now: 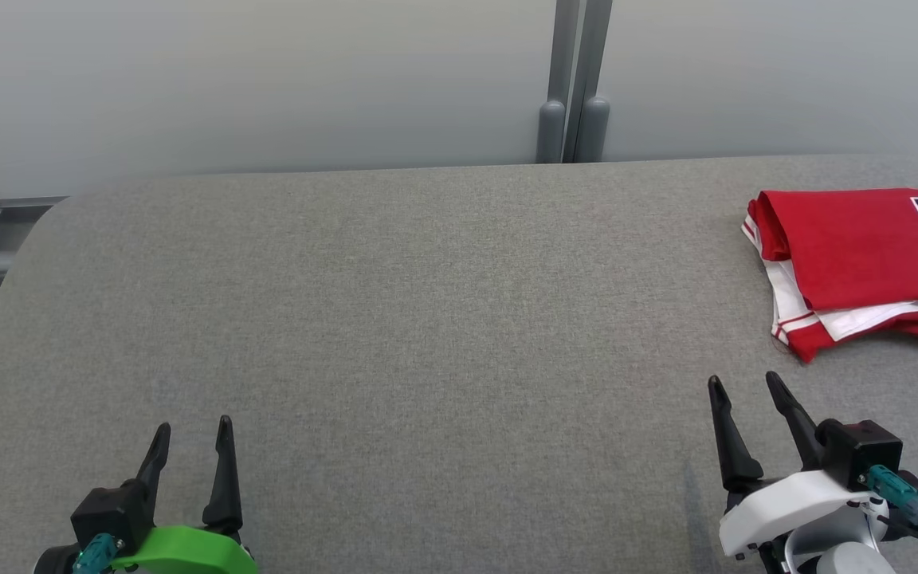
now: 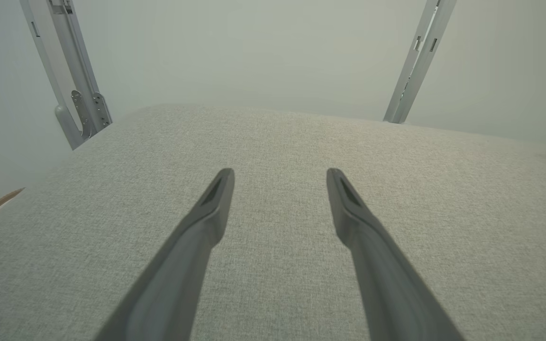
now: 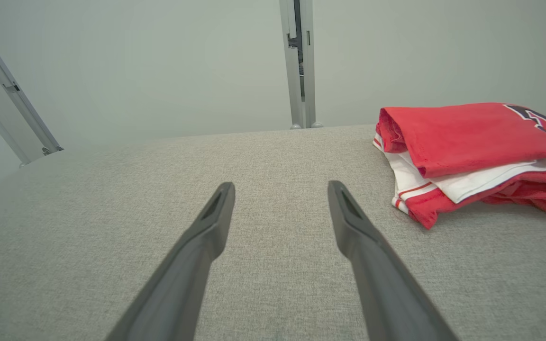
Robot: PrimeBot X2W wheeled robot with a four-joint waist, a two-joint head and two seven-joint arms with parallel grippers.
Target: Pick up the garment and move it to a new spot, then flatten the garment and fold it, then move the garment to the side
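Grey woven fabric covers the padded table. Toward its near left corner is the left gripper, on a green mount, with its two dark fingers spread apart and nothing between them. Toward the near right corner the right gripper, on a white mount, is likewise released and empty, its fingers leaning slightly left. Just beyond it, by the right edge and apart from the fingertips, lies the garment. It is a red jersey with white trim and a dark number, folded into a low stack. Behind the far edge a grey post stands against a pale wall.
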